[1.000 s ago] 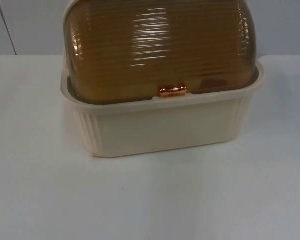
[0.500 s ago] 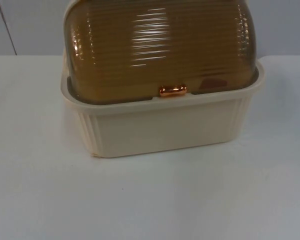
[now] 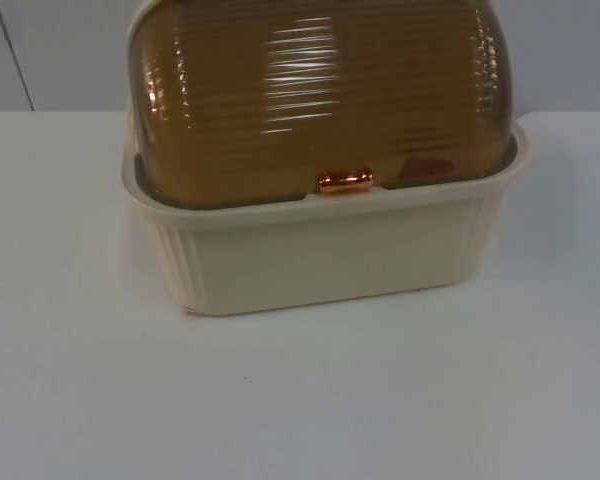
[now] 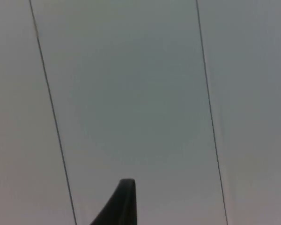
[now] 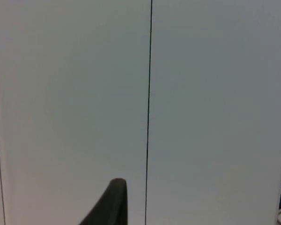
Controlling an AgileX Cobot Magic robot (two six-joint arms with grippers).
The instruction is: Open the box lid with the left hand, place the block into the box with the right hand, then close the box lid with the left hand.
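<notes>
The cream box (image 3: 330, 255) sits on the white counter (image 3: 300, 400), its amber lid (image 3: 320, 95) shut (copper latch (image 3: 345, 181) down). Both tools face the grey partition wall (image 4: 131, 93) behind the box; whether either is open or closed cannot be told.

left gripper (image 4: 124, 204): raised off the table, one black fingertip visible, pointing at the grey partition wall (image 4: 131, 93). right gripper (image 5: 113, 201): same pose, one black fingertip visible, aimed at the wall too. finger spacing can't be read on either. both arms waiting, neither touching anything.
</notes>
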